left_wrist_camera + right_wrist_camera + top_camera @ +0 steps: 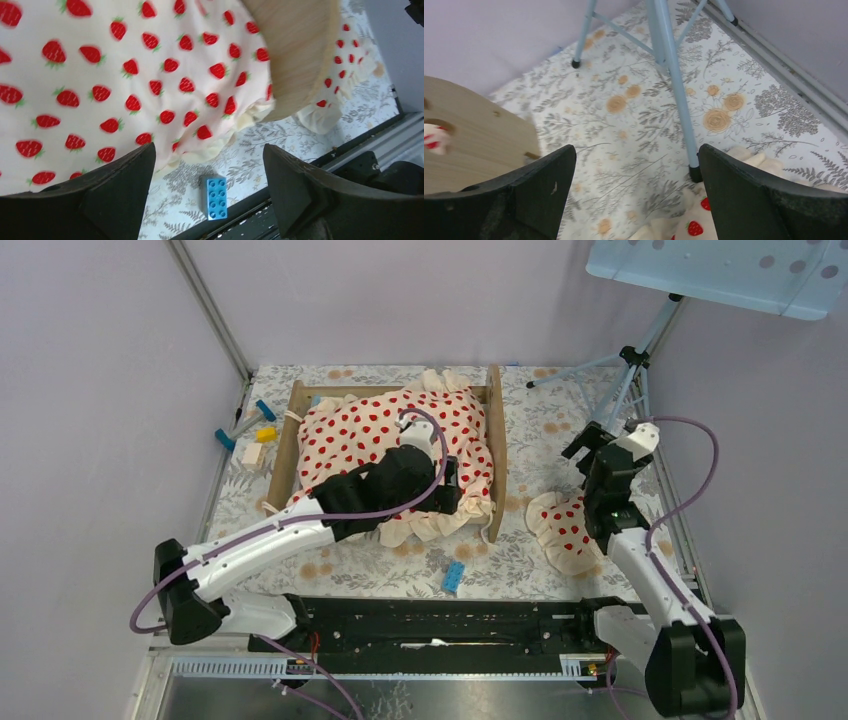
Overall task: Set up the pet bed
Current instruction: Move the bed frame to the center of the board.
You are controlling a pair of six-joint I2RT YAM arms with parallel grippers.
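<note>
Light-wood pet bed [498,455], cream blanket [350,435] with red strawberries.

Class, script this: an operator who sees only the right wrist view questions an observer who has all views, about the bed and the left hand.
Operator: I see only a wooden corner of the bed. What is on it?
Observer: A strawberry-print blanket covers it, with the ruffle spilling over the near side.
Operator: And the left hand?
Observer: The left hand hangs open over that ruffle, holding nothing.
</note>
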